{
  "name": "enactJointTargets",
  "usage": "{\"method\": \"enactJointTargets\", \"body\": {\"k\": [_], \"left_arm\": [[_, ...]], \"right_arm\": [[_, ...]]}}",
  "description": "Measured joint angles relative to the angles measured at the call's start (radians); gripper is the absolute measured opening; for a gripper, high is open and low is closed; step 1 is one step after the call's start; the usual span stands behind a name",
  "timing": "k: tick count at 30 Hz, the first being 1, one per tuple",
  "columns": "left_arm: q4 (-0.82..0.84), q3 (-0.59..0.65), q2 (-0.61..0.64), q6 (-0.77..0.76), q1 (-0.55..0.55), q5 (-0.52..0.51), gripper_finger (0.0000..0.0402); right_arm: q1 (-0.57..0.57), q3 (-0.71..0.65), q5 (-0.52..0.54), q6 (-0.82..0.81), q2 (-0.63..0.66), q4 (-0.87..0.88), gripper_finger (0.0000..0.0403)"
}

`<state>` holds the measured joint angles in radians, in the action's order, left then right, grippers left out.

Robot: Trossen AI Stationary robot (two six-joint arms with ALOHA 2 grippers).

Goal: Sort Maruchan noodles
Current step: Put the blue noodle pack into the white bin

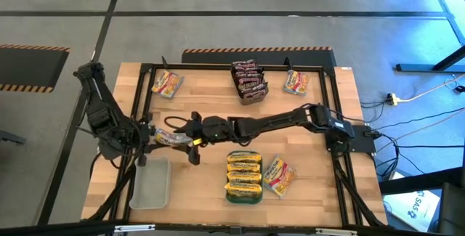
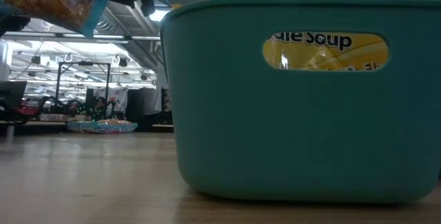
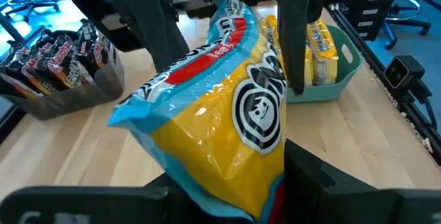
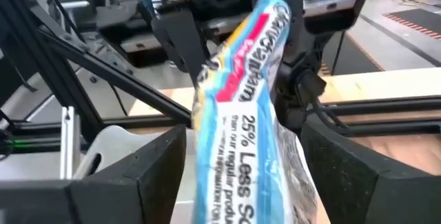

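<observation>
Maruchan noodles sit all over this table, and one yellow packet with a blue edge [image 1: 170, 139] hangs in the air between the two grippers, near the left side of the table, above the wood just beyond the translucent white tray [image 1: 150, 184]. The left gripper [image 1: 147, 136] has its fingers closed partway on one end of that packet; from its wrist camera the packet [image 3: 220, 114] fills the view, pinched at its near end. The right arm stretches across the middle of the table, and the right gripper [image 1: 190, 139] has its fingers [image 4: 138, 176] spread wide on either side of the packet's other end [image 4: 241, 134]. I cannot tell whether those fingers actually press on the plastic.

Elsewhere, the teal tray [image 1: 243, 197] near the front edge holds a stack of yellow packets [image 1: 244, 172], and one more yellow packet [image 1: 278, 176] lies on the wood just beside it. At the far side, the grey tray [image 1: 253, 96] holds dark maroon packets [image 1: 247, 76]. Loose yellow packets lie at the far left [image 1: 166, 84] and far right [image 1: 295, 83] of the table. From table height the teal tray [image 2: 296, 134] looms close, a yellow packet showing through its handle slot [image 2: 324, 52].
</observation>
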<state>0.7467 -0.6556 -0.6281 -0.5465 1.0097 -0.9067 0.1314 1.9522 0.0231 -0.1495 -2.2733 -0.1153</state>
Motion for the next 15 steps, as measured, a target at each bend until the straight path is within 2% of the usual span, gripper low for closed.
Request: {"method": "enactJointTargets", "body": {"k": [3, 5, 11, 15], "left_arm": [[0.001, 0.000, 0.000, 0.000, -0.013, 0.000, 0.0110], [0.001, 0.000, 0.000, 0.000, -0.021, 0.000, 0.0110], [0.002, 0.000, 0.000, 0.000, -0.024, 0.000, 0.0112], [0.010, -0.004, 0.003, -0.019, -0.024, 0.027, 0.0138]], "right_arm": [[0.000, 0.000, 0.003, 0.014, -0.005, 0.012, 0.0258], [-0.001, 0.000, 0.004, 0.018, -0.005, 0.014, 0.0233], [-0.002, 0.000, 0.012, 0.054, -0.005, 0.015, 0.0119], [0.000, 0.000, 0.016, 0.105, -0.005, 0.016, 0.0056]]}}
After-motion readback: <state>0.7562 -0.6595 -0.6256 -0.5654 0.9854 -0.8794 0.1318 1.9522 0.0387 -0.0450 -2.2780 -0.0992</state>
